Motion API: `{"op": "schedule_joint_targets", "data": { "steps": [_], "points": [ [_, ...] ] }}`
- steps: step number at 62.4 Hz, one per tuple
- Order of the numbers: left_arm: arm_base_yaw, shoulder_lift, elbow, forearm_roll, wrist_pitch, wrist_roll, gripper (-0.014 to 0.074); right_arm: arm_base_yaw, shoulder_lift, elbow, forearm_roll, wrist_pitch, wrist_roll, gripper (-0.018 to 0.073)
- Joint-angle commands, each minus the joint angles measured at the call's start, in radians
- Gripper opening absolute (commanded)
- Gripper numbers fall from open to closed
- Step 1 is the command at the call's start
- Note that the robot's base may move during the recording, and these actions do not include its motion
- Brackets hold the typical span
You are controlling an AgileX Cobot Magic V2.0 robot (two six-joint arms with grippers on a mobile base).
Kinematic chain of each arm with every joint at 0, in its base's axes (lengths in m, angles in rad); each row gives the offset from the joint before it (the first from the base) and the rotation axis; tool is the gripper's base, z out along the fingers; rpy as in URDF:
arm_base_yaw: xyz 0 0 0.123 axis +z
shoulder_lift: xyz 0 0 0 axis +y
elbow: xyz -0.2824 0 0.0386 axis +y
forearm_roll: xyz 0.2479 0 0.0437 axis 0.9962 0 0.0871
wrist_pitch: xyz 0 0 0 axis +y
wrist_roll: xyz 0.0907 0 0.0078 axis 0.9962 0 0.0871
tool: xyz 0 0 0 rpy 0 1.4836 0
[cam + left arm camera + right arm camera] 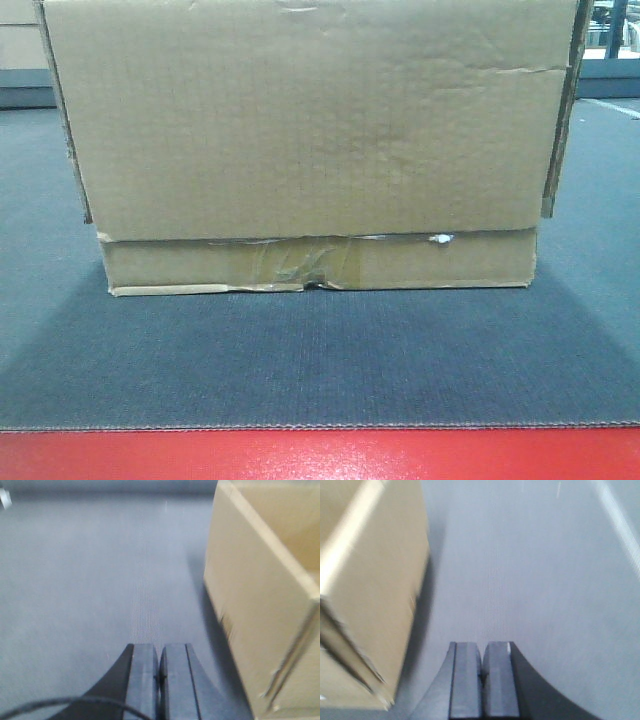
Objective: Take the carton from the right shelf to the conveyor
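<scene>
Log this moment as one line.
carton: resting on conveyor | left gripper: shut, beside carton | right gripper: shut, beside carton

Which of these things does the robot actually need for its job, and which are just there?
Job:
carton, resting on the conveyor
left hand, shut, beside the carton
right hand, shut, beside the carton

Just there:
another cardboard box behind, at far left
</scene>
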Motion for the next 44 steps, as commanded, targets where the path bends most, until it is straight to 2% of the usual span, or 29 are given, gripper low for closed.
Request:
{"op": "schedule_joint_targets", "data": {
  "steps": [1, 18, 44],
  "points": [
    [0.003, -0.1, 0.023, -0.007, -0.025, 0.005, -0.0006, -0.004, -0.106, 0.016, -0.011, -0.039, -0.011, -0.006],
    [0.003, -0.302, 0.025, -0.007, -0.007, 0.005, -0.0006, -0.004, -0.324, 0.019, -0.011, -0.042, -0.018, -0.006],
    [0.003, -0.361, 0.025, -0.005, -0.011, 0.005, -0.0006, -0.004, -0.341, 0.019, -0.011, -0.05, -0.018, -0.006]
  ]
}}
